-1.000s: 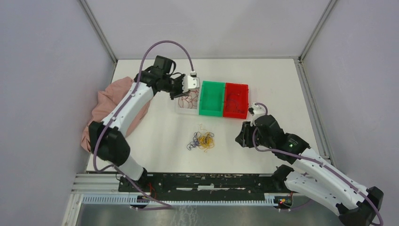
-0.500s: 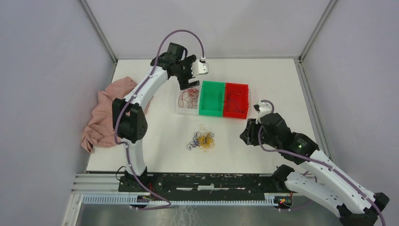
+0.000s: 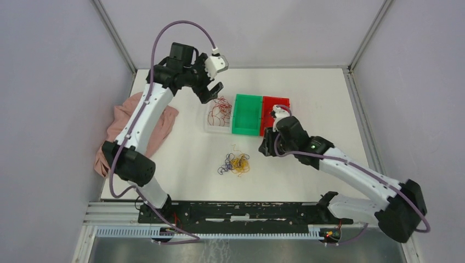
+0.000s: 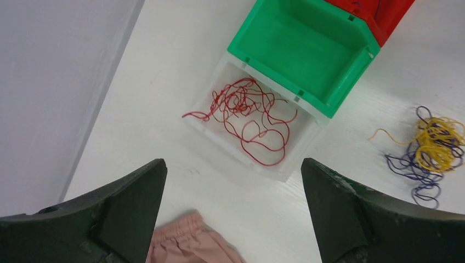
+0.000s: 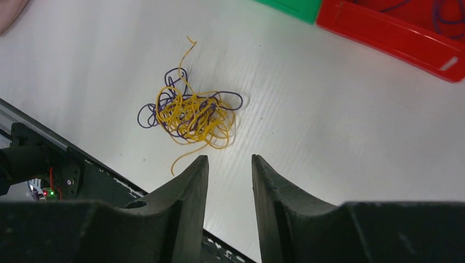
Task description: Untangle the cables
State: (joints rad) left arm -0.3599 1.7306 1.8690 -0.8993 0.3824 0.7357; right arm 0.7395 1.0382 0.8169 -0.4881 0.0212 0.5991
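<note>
Tangle: yellow and purple cables [image 3: 234, 163] lie knotted together on the table [image 3: 186, 159], nearest the arm bases.
Right gripper [image 5: 230, 164]: has swung in beside the clump, fingers slightly apart, holding nothing.
Red cable [image 4: 247, 112]: lies loose in the clear tray [image 4: 299, 159], beside the green bin [image 4: 307, 49].
Left gripper [image 4: 233, 167]: has just sprung wide apart and lifted above the tray, empty.
Meaning: red looks sorted; yellow and purple remain.
</note>
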